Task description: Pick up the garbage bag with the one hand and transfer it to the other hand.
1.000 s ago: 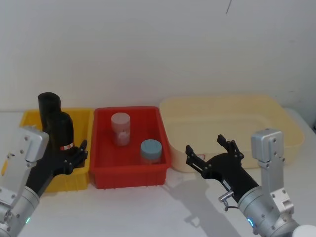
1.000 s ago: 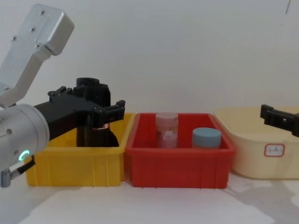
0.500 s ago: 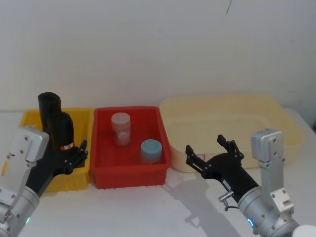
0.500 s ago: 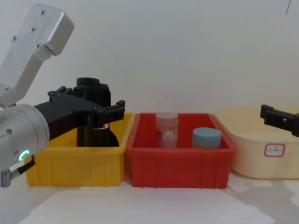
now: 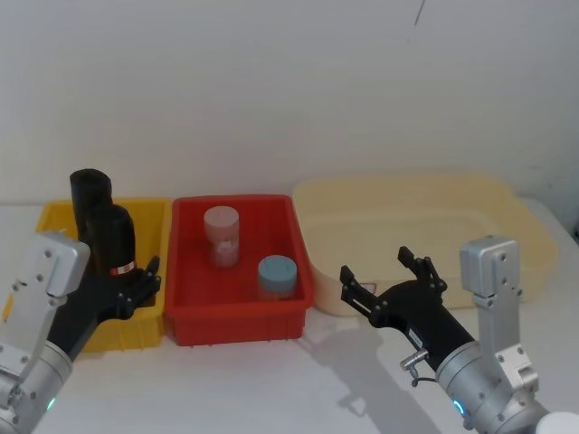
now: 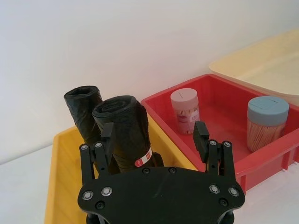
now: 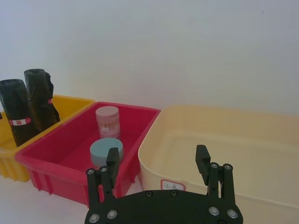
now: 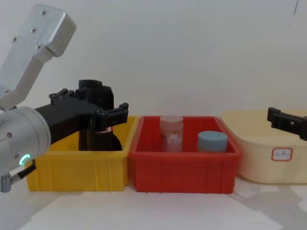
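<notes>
**Desk:** Where's the garbage bag?

**Me:** I see the garbage bag standing upright in the yellow bin. Its red-and-white label band is low on its side, and it leans against a second black roll just behind it.

**Desk:** And your left claw?

**Me:** I have the left claw level with the bag's upper half, fingers spread wide. On the wrist camera, one finger overlaps the front of the bag. The other finger sits off to the side, over the red bin. On the chest camera, the top of the bag shows between the two fingers. I can't tell whether either finger touches the plastic, and nothing is clamped.

**Desk:** Right side?

**Me:** My right claw hangs low over the table, in front of the cream tub and near the red bin. Its fingers are wide apart and hold nothing. Inside the red bin I see a pink-lidded jar and a blue-lidded toothpick jar, both upright
</notes>
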